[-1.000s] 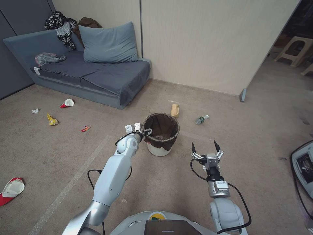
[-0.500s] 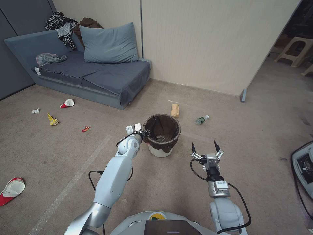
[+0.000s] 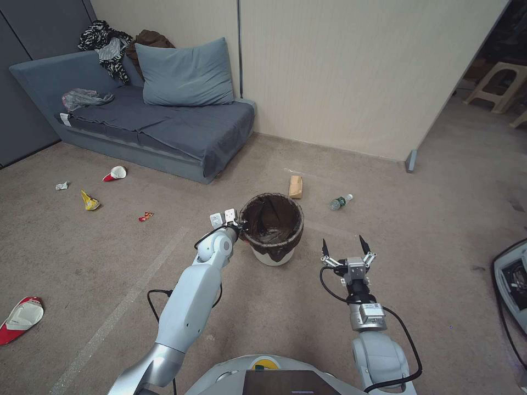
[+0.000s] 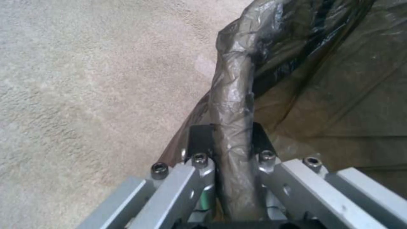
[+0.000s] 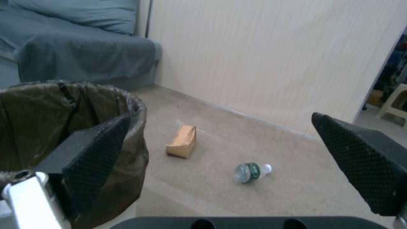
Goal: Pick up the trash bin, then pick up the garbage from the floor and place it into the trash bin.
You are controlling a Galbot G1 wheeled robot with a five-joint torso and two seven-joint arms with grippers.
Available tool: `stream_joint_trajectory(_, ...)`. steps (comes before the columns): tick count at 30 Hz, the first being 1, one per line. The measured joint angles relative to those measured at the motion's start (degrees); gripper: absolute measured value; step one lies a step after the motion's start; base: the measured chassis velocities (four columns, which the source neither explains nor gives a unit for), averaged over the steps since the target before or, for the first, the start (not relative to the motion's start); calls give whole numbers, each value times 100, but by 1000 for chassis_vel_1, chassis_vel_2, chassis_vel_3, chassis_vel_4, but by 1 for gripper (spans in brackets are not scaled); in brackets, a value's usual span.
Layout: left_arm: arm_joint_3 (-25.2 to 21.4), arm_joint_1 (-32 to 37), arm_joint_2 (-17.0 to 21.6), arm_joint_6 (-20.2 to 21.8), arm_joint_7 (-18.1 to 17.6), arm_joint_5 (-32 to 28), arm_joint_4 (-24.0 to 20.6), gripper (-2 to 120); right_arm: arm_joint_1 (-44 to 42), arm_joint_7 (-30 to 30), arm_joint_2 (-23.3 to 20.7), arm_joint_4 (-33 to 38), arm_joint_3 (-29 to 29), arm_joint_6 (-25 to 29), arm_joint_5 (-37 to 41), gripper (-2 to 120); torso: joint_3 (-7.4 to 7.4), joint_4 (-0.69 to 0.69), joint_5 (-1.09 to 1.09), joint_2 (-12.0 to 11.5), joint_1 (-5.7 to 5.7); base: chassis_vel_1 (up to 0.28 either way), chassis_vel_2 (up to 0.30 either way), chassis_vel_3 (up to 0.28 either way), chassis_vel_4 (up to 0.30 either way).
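The trash bin, a white bucket lined with a dark bag, stands on the carpet in front of me. My left gripper is shut on its near-left rim; the left wrist view shows the bag-covered rim clamped in that gripper. My right gripper hovers open to the bin's right, holding nothing. Garbage lies around: a clear bottle and a brown paper piece behind the bin, a red wrapper, a yellow wrapper, a white wad and two crushed cups to the left.
A grey sofa with a pillow and clothes stands at the back left. A beige wall panel runs behind the bin. A stool sits at the far right, and a dark device at the right edge. Open carpet surrounds the bin.
The whole view has shifted slightly. My left gripper stays at the bin's rim and has settled closer onto it. The right arm has not moved.
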Motion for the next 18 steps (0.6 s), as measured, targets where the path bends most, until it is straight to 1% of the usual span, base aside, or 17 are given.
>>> stream_joint_trajectory(4,-5,78,30,5,-7,32,-136,4,34,47,0,-2,-28,19,89,100,2,-1,-2,-1,1,0,0,0,0)
stream_joint_trajectory(7,-50,197,90,26,-10,46,-375,3,85,108,0,-20,-50,39,159,100,4,-3,-6,-2,1,0,0,0,0)
stream_joint_trajectory(8,-50,197,90,26,-10,46,-375,3,85,108,0,-20,-50,39,159,100,4,-3,-6,-2,1,0,0,0,0)
stream_joint_trajectory(10,-92,302,137,55,-4,113,-585,3,107,118,0,-36,-64,67,164,100,5,-5,-7,-3,1,0,0,0,0)
stream_joint_trajectory(11,-92,302,137,55,-4,113,-585,3,107,118,0,-36,-64,67,164,100,5,-5,-7,-3,1,0,0,0,0)
stream_joint_trajectory(14,-225,597,277,55,28,250,-1266,3,143,117,3,-64,-98,119,148,100,3,-4,0,-3,2,0,0,0,0)
stream_joint_trajectory(15,-225,597,277,55,28,250,-1266,3,143,117,3,-64,-98,119,148,100,3,-4,0,-3,2,0,0,0,0)
stream_joint_trajectory(16,-245,675,312,55,32,263,-1454,3,154,117,3,-72,-108,127,131,100,3,-1,-2,-3,2,0,0,0,0)
stream_joint_trajectory(17,-263,733,337,56,36,279,-1595,3,161,117,3,-74,-114,130,119,100,3,-2,-3,-3,2,0,0,0,0)
stream_joint_trajectory(18,-303,893,413,57,54,335,-1989,3,182,117,3,-82,-136,146,76,100,1,-2,-1,-3,1,0,0,0,0)
